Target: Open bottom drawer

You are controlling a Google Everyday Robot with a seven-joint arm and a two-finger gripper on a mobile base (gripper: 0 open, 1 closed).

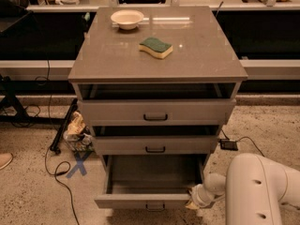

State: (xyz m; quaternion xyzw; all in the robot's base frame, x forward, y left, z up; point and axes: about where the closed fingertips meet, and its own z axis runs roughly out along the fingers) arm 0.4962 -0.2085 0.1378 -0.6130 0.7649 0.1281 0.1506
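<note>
The bottom drawer (140, 201) is the lowest of three grey drawers in the cabinet. It stands pulled well out, its empty inside showing, with a small black bar handle (154, 206) on its flat front. My gripper (193, 201) is at the drawer's front right corner, at the end of my white arm (258, 191), which comes in from the lower right. The gripper's fingertips show just below the wrist. The middle drawer (154, 146) and top drawer (155, 111) stand slightly out.
On the cabinet top (187, 55) lie a green and yellow sponge (155, 47) and a white bowl (127, 18). A crumpled bag (76, 129), cables and a blue X mark (77, 165) are on the floor at the left. A small black box (229, 144) lies at the right.
</note>
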